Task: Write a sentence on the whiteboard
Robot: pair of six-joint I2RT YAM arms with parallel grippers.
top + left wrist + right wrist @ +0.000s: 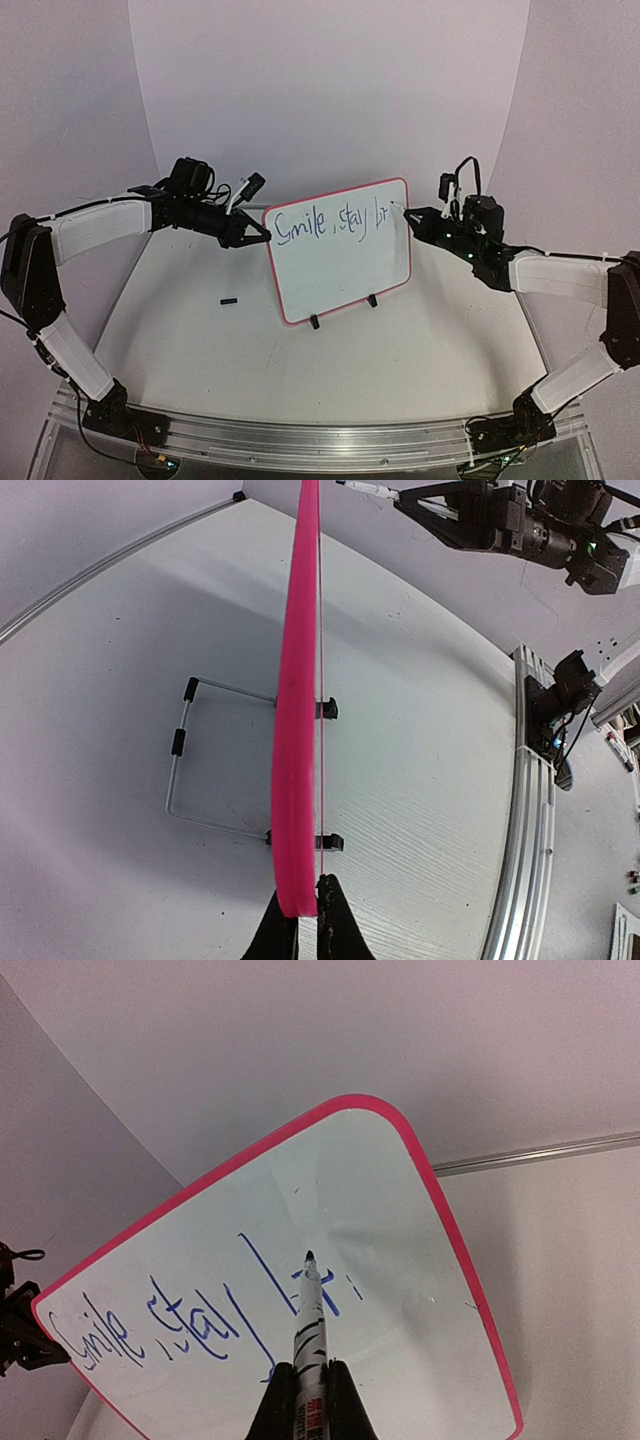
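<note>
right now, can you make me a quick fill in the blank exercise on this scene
1. The sentence on the whiteboard is written in ____ ink.
2. Its first word reads ____.
3. The right gripper is shut on the marker, while the left gripper is shut on the frame of the ____.
Missing words: blue; Smile; whiteboard.

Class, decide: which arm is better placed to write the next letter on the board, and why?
Right. The right hand holds the marker, tip at the unfinished writing on the board. The left hand grips the board's edge, steadying it.
</note>
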